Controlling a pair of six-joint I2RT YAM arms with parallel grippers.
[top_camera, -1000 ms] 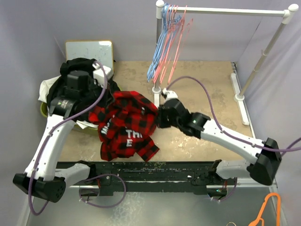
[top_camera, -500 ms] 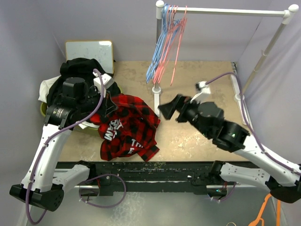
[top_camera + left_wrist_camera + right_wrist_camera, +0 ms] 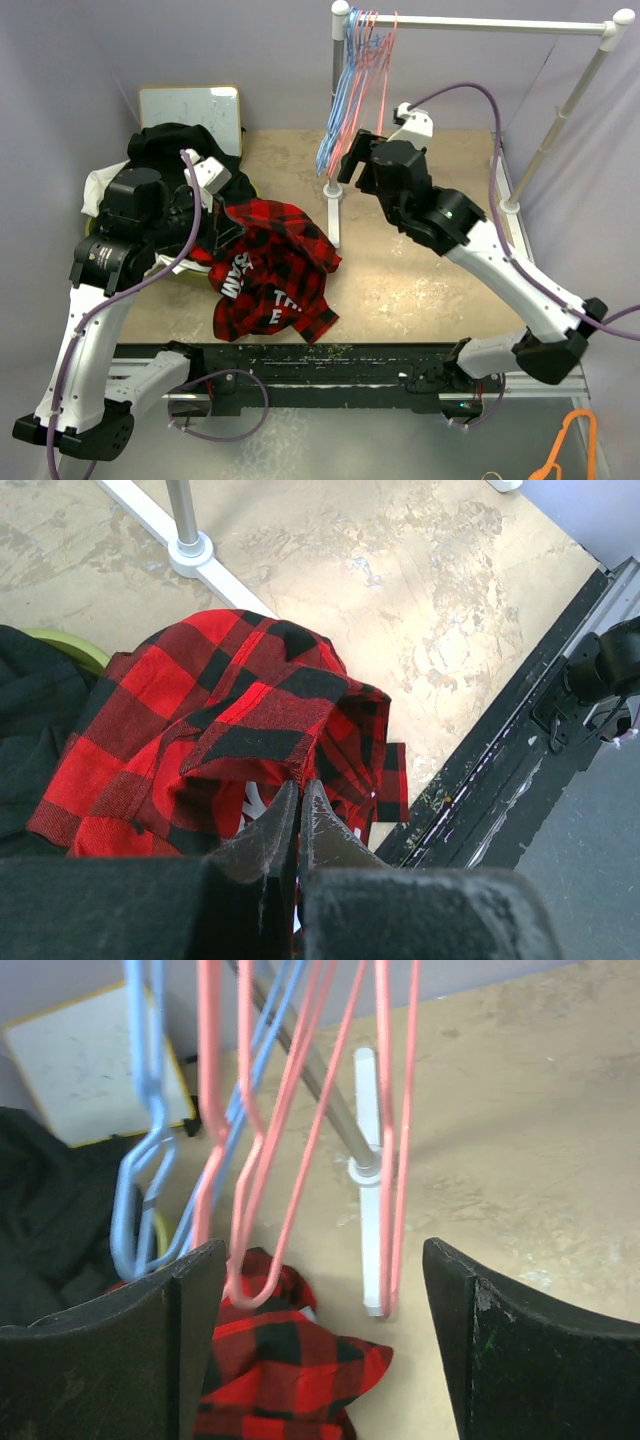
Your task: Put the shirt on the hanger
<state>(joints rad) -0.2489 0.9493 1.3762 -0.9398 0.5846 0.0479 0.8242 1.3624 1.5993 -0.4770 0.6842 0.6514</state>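
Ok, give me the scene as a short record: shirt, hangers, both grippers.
shirt: crumpled on the left side of the table, one fold pinched up
left gripper: shut on the shirt
right gripper: open, raised in front of the hangers, holding nothing
pink hangers: hanging on the rail beside the blue hangers
task state: shirt not yet on a hanger

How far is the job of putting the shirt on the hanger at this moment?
Done: the left gripper is shut on a fold of the shirt. In hand: the open right gripper is up at the rail, with a pink hanger between its fingers but not gripped. Left: take that hanger down and work it into the shirt, which is bunched up and not on any hanger.
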